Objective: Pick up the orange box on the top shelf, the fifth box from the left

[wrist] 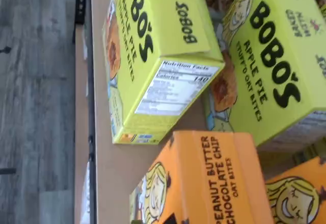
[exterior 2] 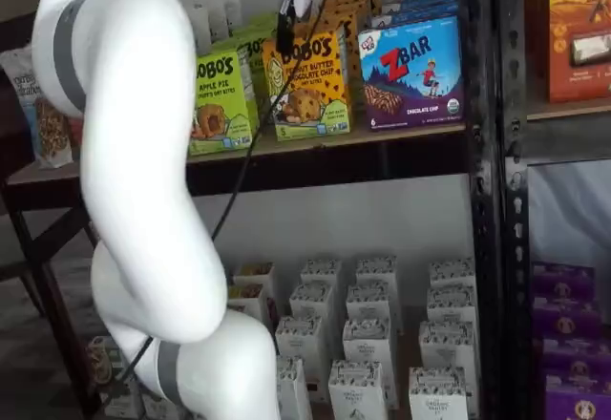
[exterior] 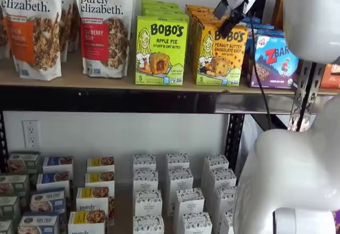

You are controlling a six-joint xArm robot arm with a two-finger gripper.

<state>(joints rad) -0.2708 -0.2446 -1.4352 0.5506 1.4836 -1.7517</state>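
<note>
The orange box point(exterior: 220, 56) stands upright on the top shelf point(exterior: 79, 80), at the front of a row of like cartons, between a green carton and a blue one. In a shelf view it appears again point(exterior 2: 307, 81) on the shelf board point(exterior 2: 334, 141). The wrist view looks down on its orange top point(wrist: 214, 178), resting on the light-brown board point(wrist: 112, 168). My gripper point(exterior: 224, 18) hangs in front of the box's upper edge. It is open, with the box face showing between the two black fingers point(exterior: 232, 25) and nothing held. In a shelf view only one finger point(exterior 2: 284, 21) shows.
Green Bobo's Apple Pie boxes point(exterior: 161, 50) point(wrist: 158, 56) stand left of the orange one and blue Zbar boxes point(exterior: 276, 58) point(exterior 2: 412, 72) right of it. Granola bags point(exterior: 103, 26) fill the shelf's left. A black upright point(exterior: 303, 95) stands at the right. Small white boxes point(exterior: 178, 191) sit below.
</note>
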